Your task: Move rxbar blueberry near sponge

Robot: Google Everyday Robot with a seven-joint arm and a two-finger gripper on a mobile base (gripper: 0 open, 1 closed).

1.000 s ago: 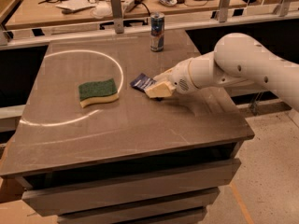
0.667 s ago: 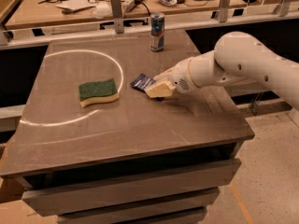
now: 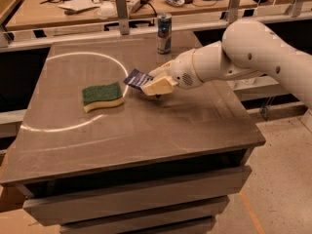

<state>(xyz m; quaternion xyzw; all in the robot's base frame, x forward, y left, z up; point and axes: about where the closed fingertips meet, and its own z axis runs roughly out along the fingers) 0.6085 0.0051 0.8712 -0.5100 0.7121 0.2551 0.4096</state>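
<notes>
- Claw [image 3: 155, 86]: located just right of the sponge [image 3: 101, 95] and above the counter [image 3: 170, 130]. Its tan fingers are pinched on one end of the rxbar blueberry [image 3: 137, 78].
- Rxbar blueberry: the free end of the dark navy wrapper projects from the claw tip toward the sponge. The wrapper is tilted, with the free end raised off the counter surface. It sits near the sponge's right edge, slightly behind it, with a narrow gap between the two and no contact.
- Sponge: lies flat on the counter, green scrubbing face up, pale yellow foam visible along the near edge.
- Arm [image 3: 243, 52]: white housing extends from the claw away from the sponge, toward the right of the view.
- Markings: pale lines of print show on the wrapper, but none can be read.
- Drink can [image 3: 164, 32]: stands upright behind and to the right of the sponge, well apart from it. Its blue-and-silver label cannot be read.
- Pale ring [image 3: 83, 53]: a thin line of light reflected on the counter, curving around the sponge.
</notes>
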